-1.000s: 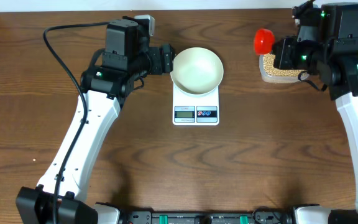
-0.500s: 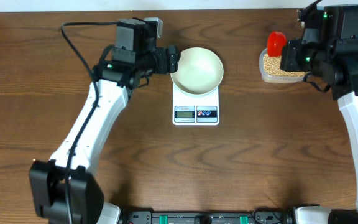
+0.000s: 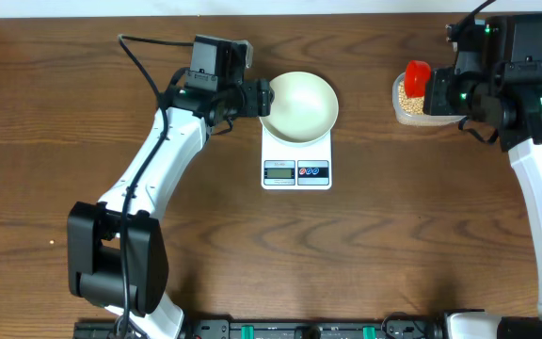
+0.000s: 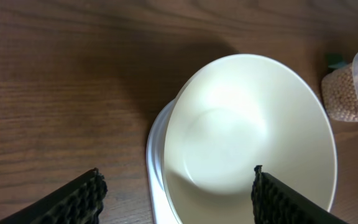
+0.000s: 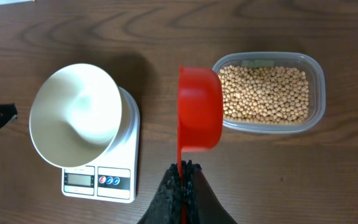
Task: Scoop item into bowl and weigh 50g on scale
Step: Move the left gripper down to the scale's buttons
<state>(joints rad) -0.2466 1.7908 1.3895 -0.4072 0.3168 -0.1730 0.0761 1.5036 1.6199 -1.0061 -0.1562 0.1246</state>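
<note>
**Bowl Empty, Beans in the Tub: Where the Weighing Could Slip**

Overhead: the round shallow white bowl (image 3: 297,106) sits on the small white rectangular kitchen scale (image 3: 296,173) and overhangs it at the back and sides. The left claw (image 3: 263,97) is right at the bowl's left rim. Any nudge could slide the bowl off-centre or tip it. Any resting contact would likely falsify the reading. The right claw (image 3: 433,87) holds a red plastic scoop (image 3: 416,75) over the clear rounded-rectangular plastic tub (image 3: 408,105), well apart from the scale across the brown wooden surface (image 3: 393,235).

Left wrist: the fingers (image 4: 61,202) stand wide apart, clamped on nothing. One pad is off to the bowl's side and the other is over its near rim. The bowl holds nothing. If the jaws close here, they would probably catch the rim and lift or drag the bowl.

Right wrist: the jaws are pressed together on the scoop's thin handle. The cup hangs at the tub's left end. The small round tan-yellow beans (image 5: 263,93) all lie in the tub. Being round, they would likely roll far if a heaped or tilted scoop shed some over the gap. One full scoop may also overshoot the target weight. The scale's display is too small to read.
</note>
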